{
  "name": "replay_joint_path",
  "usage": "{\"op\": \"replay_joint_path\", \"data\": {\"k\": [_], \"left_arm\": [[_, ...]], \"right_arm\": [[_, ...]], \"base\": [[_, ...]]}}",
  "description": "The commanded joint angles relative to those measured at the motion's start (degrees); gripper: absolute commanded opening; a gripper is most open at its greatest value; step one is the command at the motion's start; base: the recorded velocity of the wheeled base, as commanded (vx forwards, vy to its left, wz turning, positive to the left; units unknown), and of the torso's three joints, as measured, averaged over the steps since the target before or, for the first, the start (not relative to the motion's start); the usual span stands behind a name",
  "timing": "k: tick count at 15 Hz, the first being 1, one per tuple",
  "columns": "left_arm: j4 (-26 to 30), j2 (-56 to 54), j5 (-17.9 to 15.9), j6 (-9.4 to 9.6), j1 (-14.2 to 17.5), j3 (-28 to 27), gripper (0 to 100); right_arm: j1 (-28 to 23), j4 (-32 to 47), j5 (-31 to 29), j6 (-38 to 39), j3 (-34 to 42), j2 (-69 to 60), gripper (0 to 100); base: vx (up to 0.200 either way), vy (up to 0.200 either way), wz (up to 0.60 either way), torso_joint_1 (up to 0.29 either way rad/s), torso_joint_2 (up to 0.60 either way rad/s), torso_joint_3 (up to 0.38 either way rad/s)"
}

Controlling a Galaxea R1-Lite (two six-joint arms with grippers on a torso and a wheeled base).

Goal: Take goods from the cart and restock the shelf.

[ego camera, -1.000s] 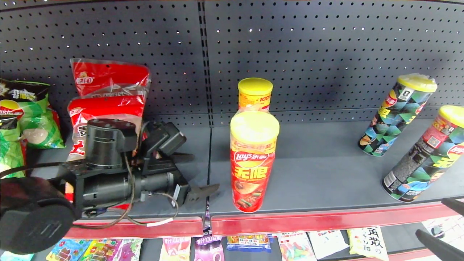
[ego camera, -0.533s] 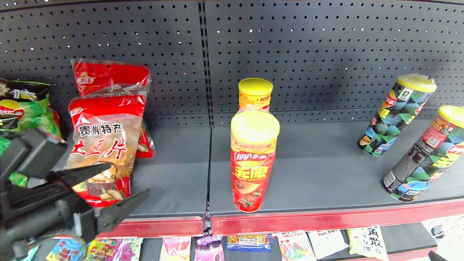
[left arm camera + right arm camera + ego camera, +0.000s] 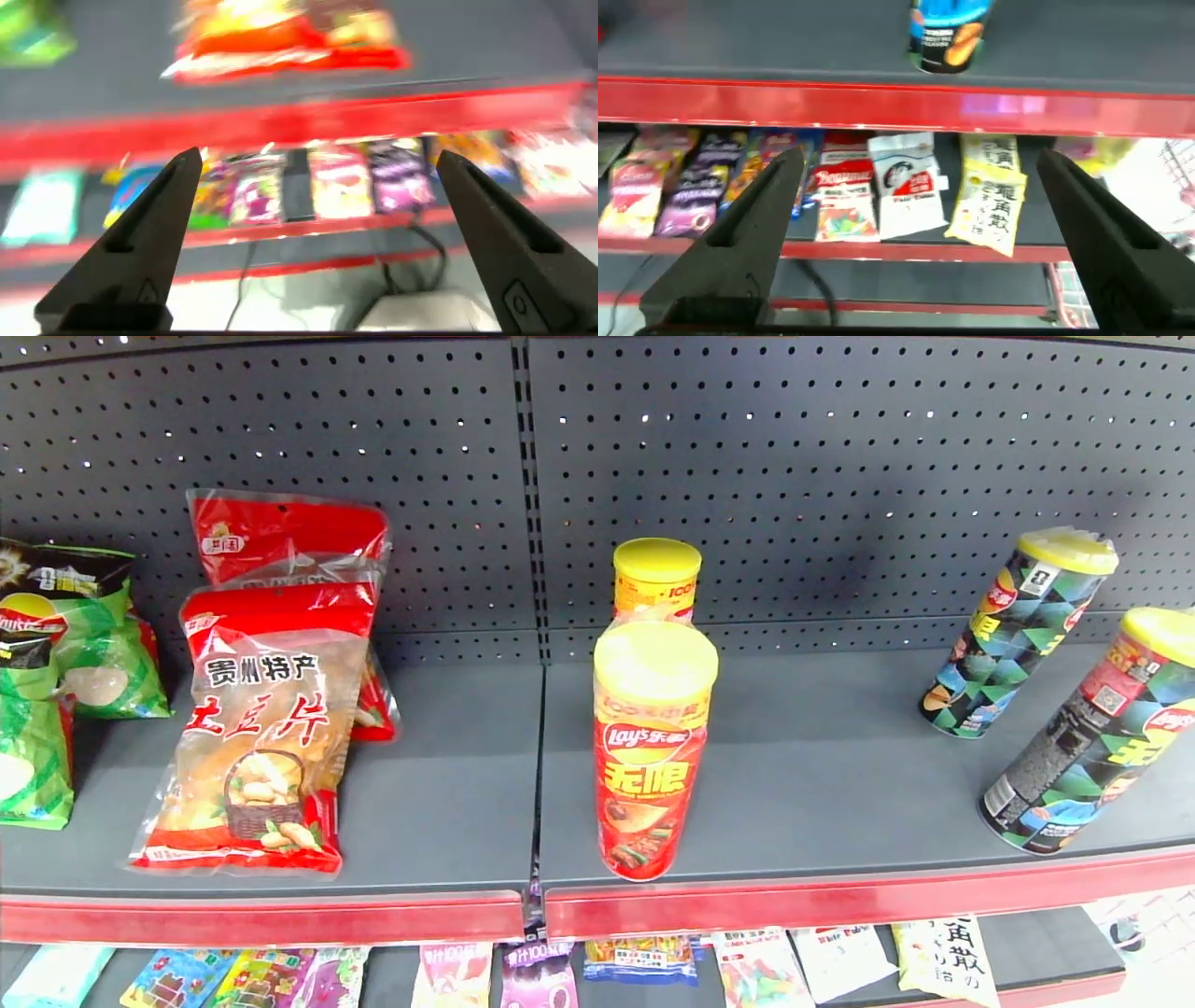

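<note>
Nearest, left jaws: spread wide with nothing between them, held out in front of the shelving; the left wrist view is blurred.
Right jaws: also wide apart and empty, in front of the lower shelf (image 3: 1046, 943).
Lower shelf goods: small flat snack packets (image 3: 644, 961) lie side by side in a row beneath the red edge strip (image 3: 840, 901).
Red edge strip: runs left to right along the near lip of the shelf (image 3: 822, 765).
Near row, left: a red and clear potato-slice bag (image 3: 261, 737) stands close to the near lip, tilted back.
Near row, middle: a red chips can (image 3: 651, 756) with a yellow lid stands upright just behind the strip, just right of the shelf seam.
Near row, right: a patterned can (image 3: 1092, 737) with a yellow lid stands at the far right, partly cut off by the picture's edge.
Far left: green chip bags (image 3: 65, 644) stand left of the potato-slice bag.
Far row, left: a second red bag (image 3: 280, 537) stands directly behind the potato-slice bag, against the back panel.
Far row, middle: a yellow-lidded can (image 3: 656, 581) stands directly behind the red chips can.
Far row, right: a second patterned can (image 3: 1018, 635) stands behind and left of the first, apart from it.
Back panel (image 3: 794, 476): dark perforated board behind everything.
</note>
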Motion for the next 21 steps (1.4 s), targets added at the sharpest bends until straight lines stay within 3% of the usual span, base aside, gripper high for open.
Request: {"op": "replay_joint_path", "data": {"k": [1, 2, 4, 5, 6, 7, 8, 9, 10, 12, 13, 14, 15, 16, 18, 19, 21], "left_arm": [[0.49, -6.47, 0.17, -0.33, 5.59, 3.49, 100], [0.49, -7.61, 0.43, -0.41, 6.64, 4.46, 100], [0.75, -9.63, 0.43, -0.77, 16.93, 6.83, 100], [0.49, -10.51, -0.71, -1.03, 20.35, 8.24, 100], [0.23, -13.32, -3.87, -1.03, 20.09, 8.76, 100], [0.23, -13.94, -4.58, -0.94, 19.83, 8.76, 100], [-0.39, -18.86, -14.24, 2.31, 17.19, 9.29, 100], [-3.11, -18.77, -17.23, 3.36, 17.37, 10.26, 100], [-7.24, -18.77, -19.17, 3.8, 17.37, 12.02, 100], [-16.38, -18.77, -21.72, 6.44, 17.28, 16.67, 100], [-17.17, -18.77, -22.68, 6.79, 17.28, 16.94, 100], [-17.0, -18.77, -20.22, 6.09, 17.37, 16.94, 100], [-15.07, -18.68, -11.17, 5.3, 17.37, 17.2, 100], [-14.36, -18.68, -9.5, 4.42, 17.37, 17.11, 100], [-14.71, -18.68, -11.7, 4.33, 17.37, 17.11, 100], [-14.63, -18.77, -15.12, 4.51, 16.14, 17.11, 100], [-14.63, -21.41, -15.56, 4.51, 10.42, 17.03, 100]], "right_arm": [[-3.31, 0.0, -0.65, -0.06, 0.44, 0.44, 100], [-4.81, 0.0, -0.65, -0.06, 0.88, 0.52, 100], [-11.49, 0.0, -0.82, -0.15, 3.25, -0.09, 100], [-14.39, -0.09, -0.21, -0.24, 4.39, -0.79, 100], [-14.83, -0.18, 1.29, -0.33, 4.57, -2.46, 100], [-14.65, -0.18, 1.73, -0.33, 4.57, -2.82, 100], [-10.7, -0.27, 7.88, -0.59, 4.66, -9.23, 100], [-9.73, -0.62, 7.7, -1.29, 4.83, -11.34, 100], [-9.99, -0.97, 7.35, -1.03, 5.19, -11.52, 100], [-9.99, -4.4, 4.98, 0.2, 6.77, -11.52, 100], [-9.99, -6.86, 6.21, 0.2, 7.47, -11.61, 100], [-9.99, -7.91, 7.35, 0.29, 8.09, -11.61, 100], [-9.99, -7.74, 6.91, 0.2, 8.09, -11.52, 100], [-10.26, -7.65, 6.03, 0.03, 8.0, -11.34, 100], [-10.08, -7.74, 5.42, -0.06, 8.09, -11.52, 100], [-10.08, -7.74, 6.03, 0.38, 8.09, -11.61, 100], [-10.08, -8.0, 10.43, 0.29, 8.09, -11.61, 100]], "base": [[0.0, 0.0, 0.0, 0.0, 0.0, 0.0], [0.0, 0.0, 0.0, 0.0, 0.0, 0.0], [0.0, 0.0, 0.0, 0.0, 0.0, 0.0], [0.0, 0.0, 0.0, 0.0, 0.0, 0.0], [0.0, 0.0, 0.0, 0.0, 0.0, 0.0], [0.0, 0.0, 0.0, 0.0, 0.0, 0.0], [0.0, 0.0, 0.0, 0.0, 0.0, 0.0], [0.0, 0.0, 0.0, 0.0, 0.0, 0.0], [0.0, 0.0, 0.0, 0.0, 0.0, 0.0], [0.0, 0.0, 0.0, 0.0, 0.0, 0.0], [0.0, 0.0, 0.0, 0.0, 0.0, 0.0], [0.0, 0.0, 0.0, 0.0, 0.0, 0.0], [0.0, 0.0, 0.0, 0.0, 0.0, 0.0], [0.0, 0.0, 0.0, 0.0, 0.0, 0.0], [0.0, 0.0, 0.0, 0.0, 0.0, 0.0], [0.0, 0.0, 0.0, 0.0, 0.0, 0.0], [0.0, 0.0, 0.0, 0.0, 0.0, 0.0]]}}
